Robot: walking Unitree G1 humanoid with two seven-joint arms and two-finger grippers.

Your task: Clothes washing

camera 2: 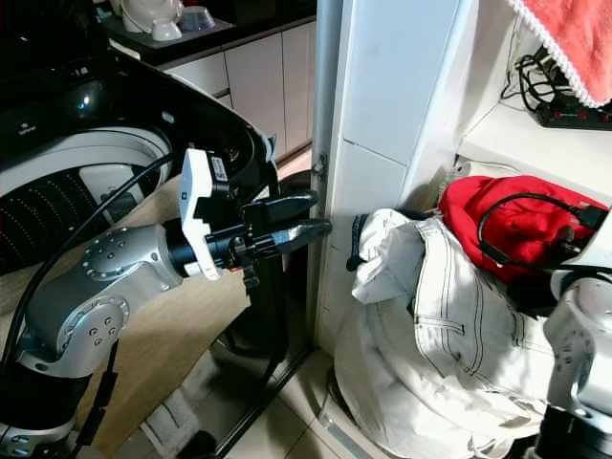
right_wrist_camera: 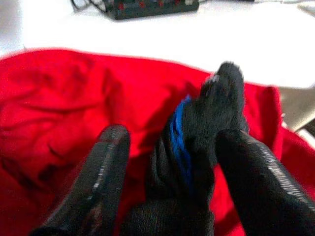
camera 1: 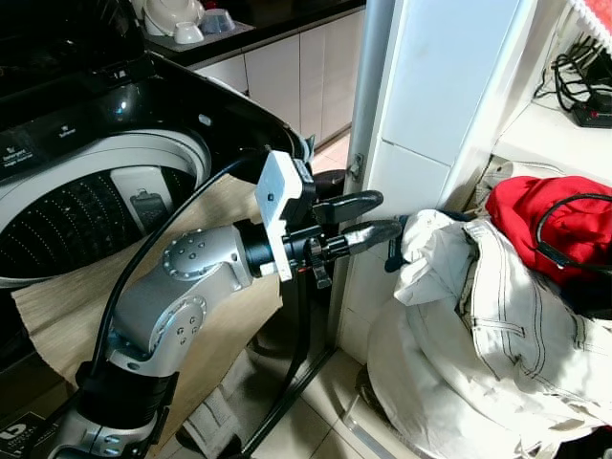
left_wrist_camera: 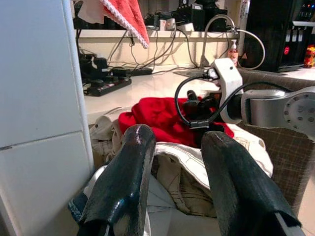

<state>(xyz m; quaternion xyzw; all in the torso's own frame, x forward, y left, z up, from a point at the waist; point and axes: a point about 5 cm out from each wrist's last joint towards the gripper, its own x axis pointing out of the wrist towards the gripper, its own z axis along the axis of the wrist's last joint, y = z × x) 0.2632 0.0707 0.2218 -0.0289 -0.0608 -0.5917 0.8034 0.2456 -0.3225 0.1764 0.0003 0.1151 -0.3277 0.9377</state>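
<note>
A heap of laundry lies at the right: a white stitched garment point(camera 1: 478, 316) with a red garment point(camera 1: 535, 215) on top. To the left the washing machine's drum point(camera 1: 86, 210) gapes under its raised black lid. My left gripper point(camera 1: 390, 212) is held out level toward the heap, open and empty, its tips just short of the white garment's edge. My right gripper point(right_wrist_camera: 174, 135) hangs over the red garment point(right_wrist_camera: 59, 98), open, its fingers standing on either side of a black cloth with a blue stripe point(right_wrist_camera: 197, 147).
A white pillar point(camera 1: 430, 96) rises between the washer and the heap. Behind the heap, a white shelf carries a power strip point(camera 1: 593, 110) and cables, and a coral towel point(camera 2: 574, 38) hangs above. A beige woven cover point(camera 1: 57, 316) drapes the washer's front.
</note>
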